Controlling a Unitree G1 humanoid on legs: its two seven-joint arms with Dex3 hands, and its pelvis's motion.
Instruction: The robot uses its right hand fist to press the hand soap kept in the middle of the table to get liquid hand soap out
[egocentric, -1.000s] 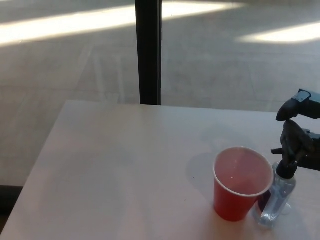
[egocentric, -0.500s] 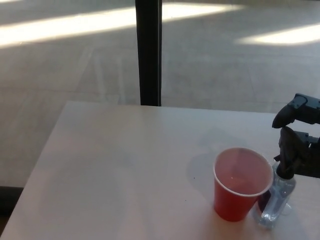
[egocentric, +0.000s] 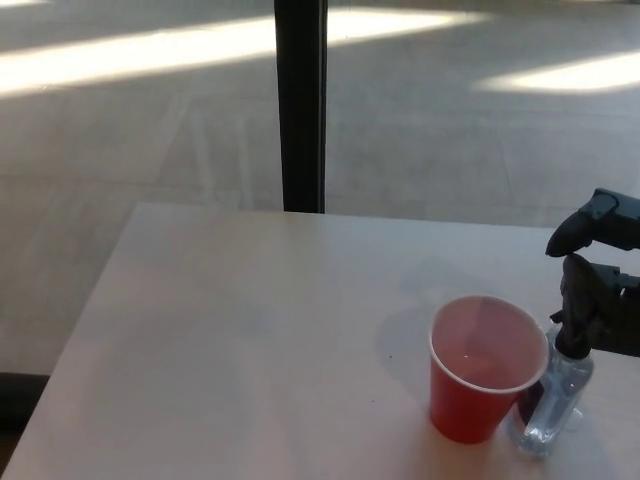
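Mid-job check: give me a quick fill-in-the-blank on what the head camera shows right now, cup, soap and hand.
1. The cup beside the soap bottle is ____ in colour.
2. The soap bottle stands to the cup's ____ in the picture.
3. The right hand is at the bottle's ____ pump top.
4. The cup stands ____ on the table.

Missing words: red; right; black; upright

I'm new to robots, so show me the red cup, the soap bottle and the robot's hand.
red cup (egocentric: 470, 405), head view, outer wall.
soap bottle (egocentric: 555, 400), head view, clear body.
right hand (egocentric: 600, 300), head view, black fingers.
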